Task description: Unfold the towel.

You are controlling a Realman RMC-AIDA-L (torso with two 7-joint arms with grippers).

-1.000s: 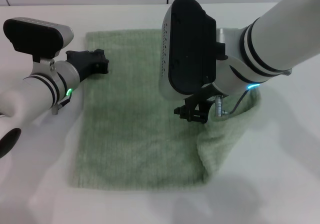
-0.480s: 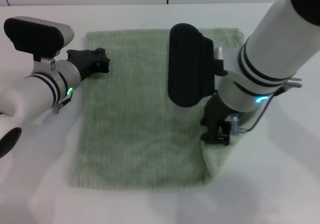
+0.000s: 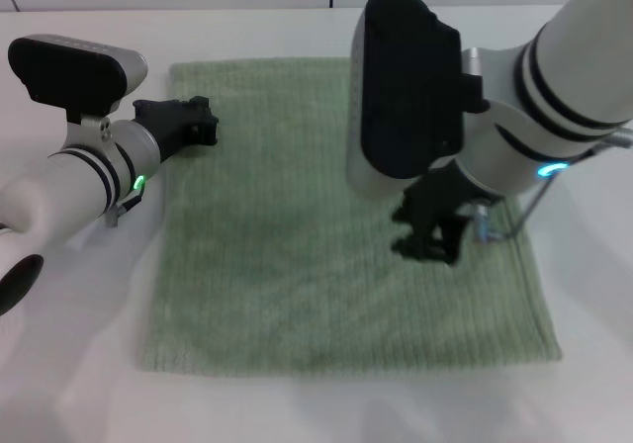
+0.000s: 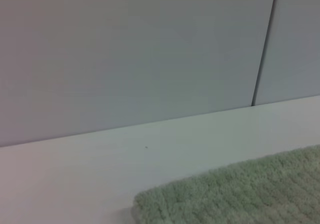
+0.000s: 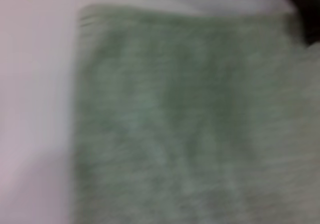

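Fingers of the left gripper (image 3: 201,122) are seen drawn together at the towel's far left edge, low over or touching the cloth; whether a fold of cloth is pinched between them cannot be told from the head view. That arm is laid along the left side of the table (image 3: 79,384), apparently so that this edge is kept anchored while the other side is worked. In the left wrist view only a corner of the terry pile and the bare tabletop in front of a grey wall (image 4: 125,59) are shown.

Across the middle of the table the towel (image 3: 267,255) is spread as one flat, roughly square sheet; no doubled layer or raised fold is visible, and its near right corner lies flat. By that, the unfolding is judged to be essentially done.

Further right, the right gripper (image 3: 432,237) is held over the towel's right half, near its right edge, and nothing is seen hanging from it. Its fingers are partly parted. In the right wrist view flat cloth and a strip of table are shown below it.
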